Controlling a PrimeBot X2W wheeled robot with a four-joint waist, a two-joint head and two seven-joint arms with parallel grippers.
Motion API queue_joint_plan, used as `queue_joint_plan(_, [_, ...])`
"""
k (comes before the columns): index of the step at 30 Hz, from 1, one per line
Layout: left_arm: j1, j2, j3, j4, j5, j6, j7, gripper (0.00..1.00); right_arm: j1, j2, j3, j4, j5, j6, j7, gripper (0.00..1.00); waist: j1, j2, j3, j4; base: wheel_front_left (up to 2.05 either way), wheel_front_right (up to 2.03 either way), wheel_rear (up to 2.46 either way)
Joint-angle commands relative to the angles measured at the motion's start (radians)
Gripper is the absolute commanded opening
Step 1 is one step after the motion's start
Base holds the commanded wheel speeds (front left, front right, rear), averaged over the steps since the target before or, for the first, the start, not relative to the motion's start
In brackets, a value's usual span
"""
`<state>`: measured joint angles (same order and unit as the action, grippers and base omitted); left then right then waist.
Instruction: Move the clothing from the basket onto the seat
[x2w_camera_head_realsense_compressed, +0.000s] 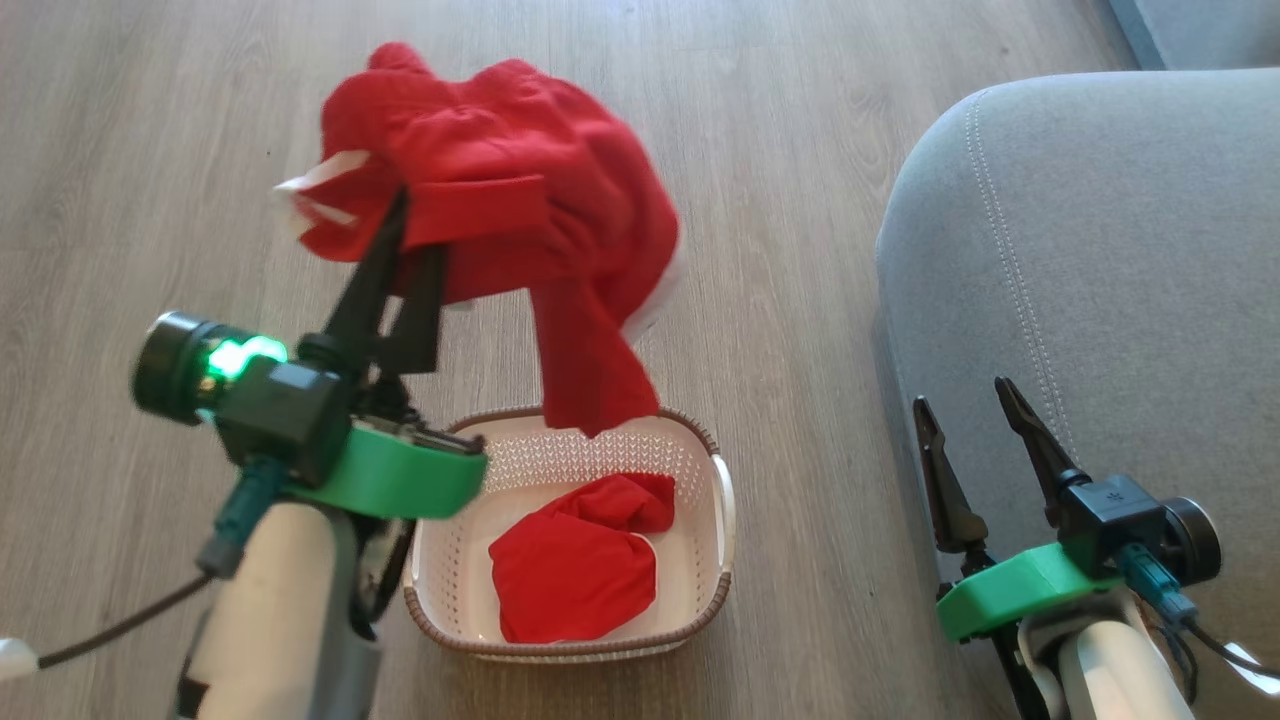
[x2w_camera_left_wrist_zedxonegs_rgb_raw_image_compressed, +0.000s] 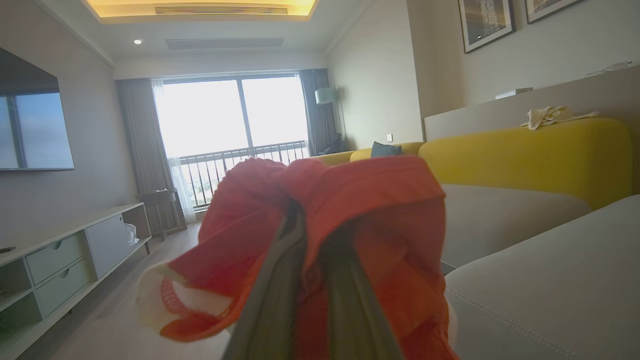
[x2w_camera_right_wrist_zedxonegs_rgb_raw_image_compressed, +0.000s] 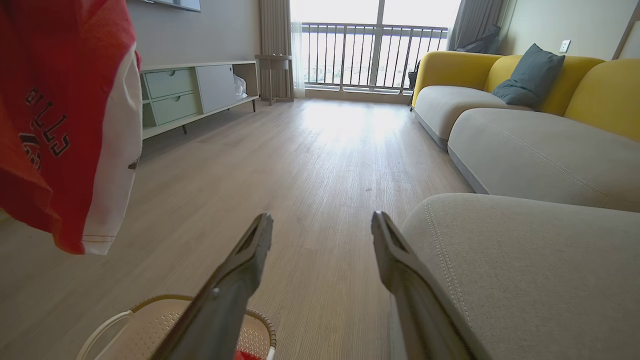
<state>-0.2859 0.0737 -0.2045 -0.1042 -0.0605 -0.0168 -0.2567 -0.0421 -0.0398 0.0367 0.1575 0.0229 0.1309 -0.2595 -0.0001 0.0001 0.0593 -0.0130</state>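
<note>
Right end effector (x2w_camera_head_realsense_compressed: 962, 395): lower right of the head view, its two dark fingers spread wide with nothing between them, just beside the front edge of the seat.
Left end effector (x2w_camera_head_realsense_compressed: 415, 235): rises from the lower left of the head view, fingers pressed together and pinching a fold of the lifted garment.
Basket (x2w_camera_head_realsense_compressed: 600, 452): bottom centre of the head view, standing on the floor between the two arms; cream perforated walls, brown rim.
Second garment (x2w_camera_head_realsense_compressed: 575, 570): red, crumpled on the bottom of the basket.
Lifted garment (x2w_camera_head_realsense_compressed: 520, 190): red with white trim, upper centre of the head view, hanging in the air; one tail dangles over the far rim of the basket.
Seat (x2w_camera_head_realsense_compressed: 1100, 260): grey cushion with a pale stitched seam, right side of the head view.
Floor (x2w_camera_head_realsense_compressed: 150, 150): pale wood planks.
Cabinet (x2w_camera_right_wrist_zedxonegs_rgb_raw_image_compressed: 200, 90): low, with drawers, upper left of the right wrist view.
Balcony window (x2w_camera_right_wrist_zedxonegs_rgb_raw_image_compressed: 375, 50): top centre of the right wrist view, farthest back.
</note>
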Motion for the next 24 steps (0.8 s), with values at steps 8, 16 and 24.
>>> queue_joint_plan(8, [-0.013,-0.018,-0.097,-0.083,0.0,-0.059,-0.005,0.0,-0.01,-0.01,0.015,-0.052,-0.008,0.0,-0.002,1.0,0.0001,-0.0001,0.003,0.008,0.0,0.0,0.0])
queue_joint_plan(16, [0.008,-0.023,-0.119,-0.085,-0.016,-0.051,-0.005,0.0,-0.011,-0.01,0.019,-0.055,-0.007,0.0,-0.002,1.0,0.0001,-0.0001,0.007,0.008,0.0,0.0,0.0])
queue_joint_plan(24, [0.008,-0.023,-0.125,-0.088,-0.019,-0.042,-0.005,0.0,-0.015,-0.01,0.022,-0.058,-0.011,0.0,-0.002,1.0,0.0001,-0.0001,0.001,0.0,0.0,0.0,0.0])
